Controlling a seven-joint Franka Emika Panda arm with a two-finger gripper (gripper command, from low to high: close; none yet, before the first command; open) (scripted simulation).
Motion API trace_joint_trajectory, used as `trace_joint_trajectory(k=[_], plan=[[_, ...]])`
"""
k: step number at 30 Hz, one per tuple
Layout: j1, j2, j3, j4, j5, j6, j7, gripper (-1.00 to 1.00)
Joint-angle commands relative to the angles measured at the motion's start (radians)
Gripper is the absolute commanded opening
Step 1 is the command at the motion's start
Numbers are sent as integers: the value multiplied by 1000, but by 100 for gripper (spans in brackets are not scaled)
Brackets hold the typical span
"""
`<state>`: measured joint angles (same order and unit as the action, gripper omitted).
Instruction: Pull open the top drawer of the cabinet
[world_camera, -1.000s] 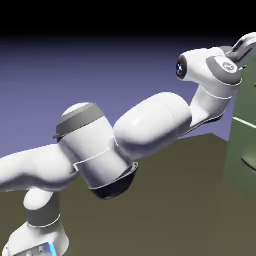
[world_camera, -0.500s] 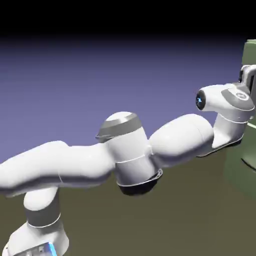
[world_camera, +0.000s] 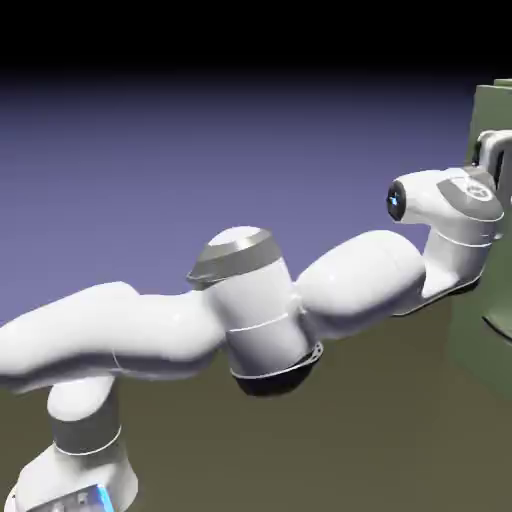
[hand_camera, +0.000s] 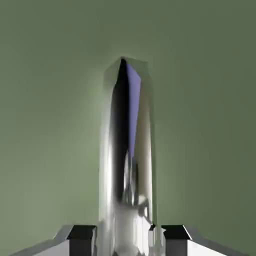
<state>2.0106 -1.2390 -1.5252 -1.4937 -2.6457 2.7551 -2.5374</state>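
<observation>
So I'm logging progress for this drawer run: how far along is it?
Done: the reach. The hand is at the cabinet, its fingertips either side of the top drawer's shiny handle. In hand: the pull, just begun. Left: the rest of the pull, only a small gap shows.

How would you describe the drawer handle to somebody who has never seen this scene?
Find the sage-green cabinet at the exterior view's right edge, where the white arm ends. In the hand view, the handle is a narrow shiny metal bar on the flat green drawer front, running between the two grey fingertips. It alone is reflective.
</observation>
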Motion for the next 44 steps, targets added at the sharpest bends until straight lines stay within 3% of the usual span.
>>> trace_joint_trajectory(k=[1,19,33,40,41,44], plan=[[-26,2,10,-36,-6,-11,11,-100],[-563,41,226,-675,-36,-140,179,-100],[-639,485,191,-571,-247,18,787,-100],[-878,434,370,-749,-229,15,777,-100],[-878,433,370,-749,-229,15,777,100],[-950,405,420,-804,-217,21,767,100]])
